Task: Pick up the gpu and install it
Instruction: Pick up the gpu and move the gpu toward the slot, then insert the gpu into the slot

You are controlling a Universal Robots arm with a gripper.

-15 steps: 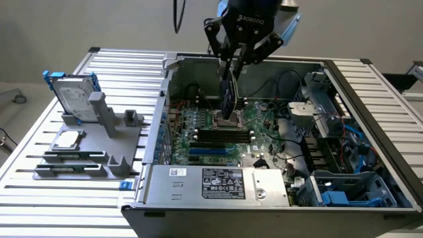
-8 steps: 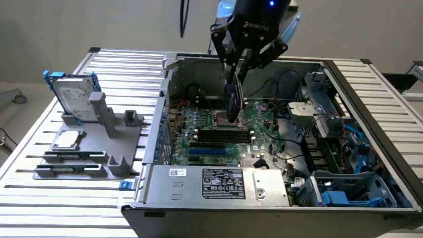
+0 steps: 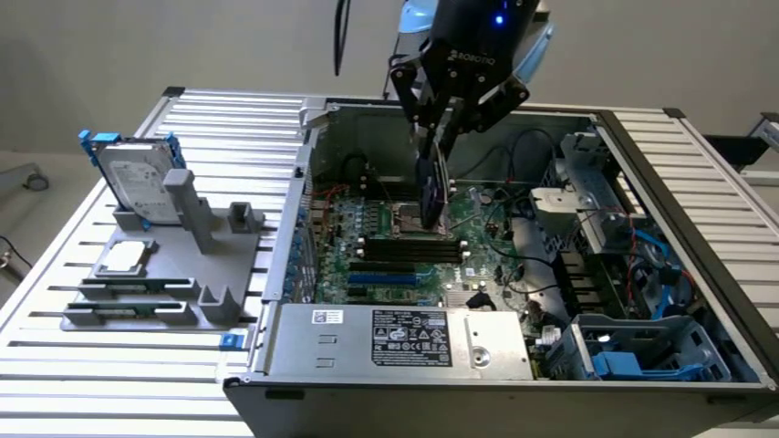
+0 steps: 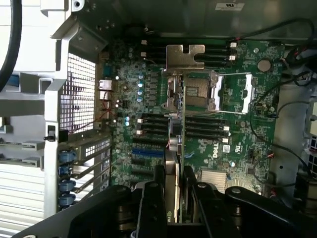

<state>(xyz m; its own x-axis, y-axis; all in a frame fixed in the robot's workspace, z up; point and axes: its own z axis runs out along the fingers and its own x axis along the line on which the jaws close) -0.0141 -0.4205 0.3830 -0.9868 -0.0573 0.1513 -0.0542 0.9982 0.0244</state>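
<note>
My gripper (image 3: 436, 137) hangs over the open computer case (image 3: 305, 196), shut on the gpu (image 3: 429, 190). The card hangs edge-down, dark and narrow, just above the motherboard (image 3: 487, 265) near the processor socket (image 3: 408, 217). In the wrist view the gpu (image 4: 181, 148) runs edge-on away from my gripper (image 4: 176, 196), its green board beside a dark cooler side. Its silver end bracket (image 4: 185, 55) is at the far end. The black fingers (image 4: 151, 201) press on both faces of the card. The blue expansion slots (image 4: 148, 153) lie beside the card, lower down on the board.
Long black memory slots (image 3: 414, 248) and a power supply (image 3: 402, 336) sit toward the case front. Cables and a blue drive cage (image 3: 633, 354) crowd the exterior view's right. At that view's left, a grey fixture (image 3: 182, 274) carries a silver hard drive (image 3: 137, 178) in a blue frame.
</note>
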